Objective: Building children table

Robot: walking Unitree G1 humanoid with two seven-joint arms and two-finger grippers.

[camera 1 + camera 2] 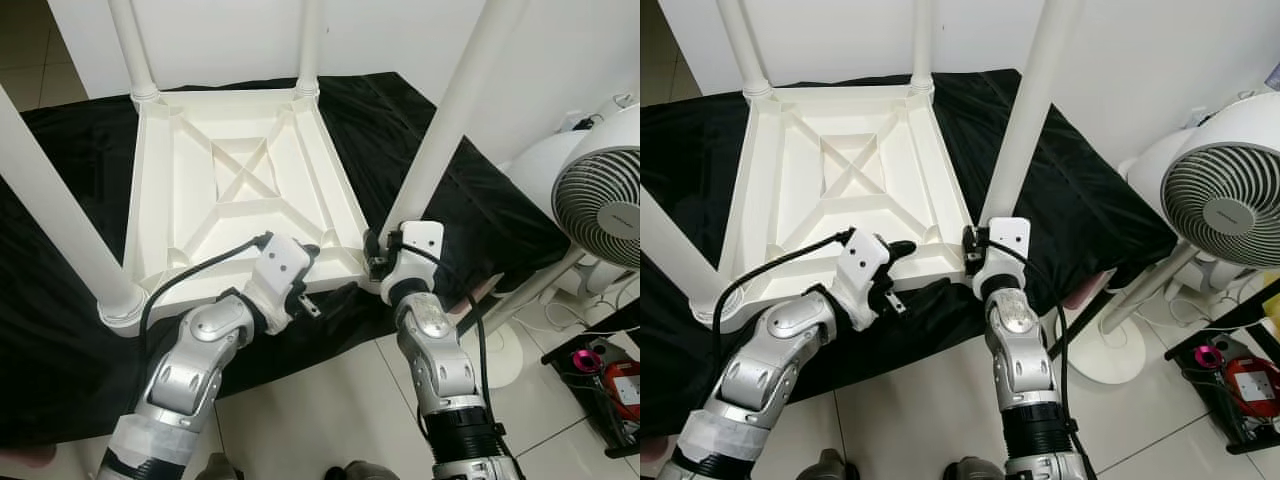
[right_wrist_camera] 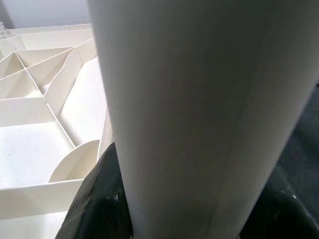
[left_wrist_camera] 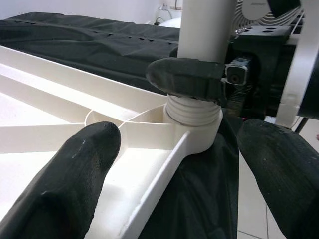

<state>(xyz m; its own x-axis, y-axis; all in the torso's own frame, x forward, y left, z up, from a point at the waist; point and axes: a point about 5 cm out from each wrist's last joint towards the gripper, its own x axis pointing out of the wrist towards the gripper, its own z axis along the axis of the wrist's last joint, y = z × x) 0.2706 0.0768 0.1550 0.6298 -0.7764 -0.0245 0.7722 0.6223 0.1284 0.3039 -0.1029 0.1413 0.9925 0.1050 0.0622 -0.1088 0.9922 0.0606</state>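
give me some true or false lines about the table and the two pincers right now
1. The white table lies upside down on a black cloth. True.
2. The right pincer grips the base of a table leg. True.
3. The left pincer is shut on a screwdriver. False: it is open, astride the table's edge.
4. Only two legs are fitted. False: four stand up.
5. A fan stands on the robot's left. False: on its right.
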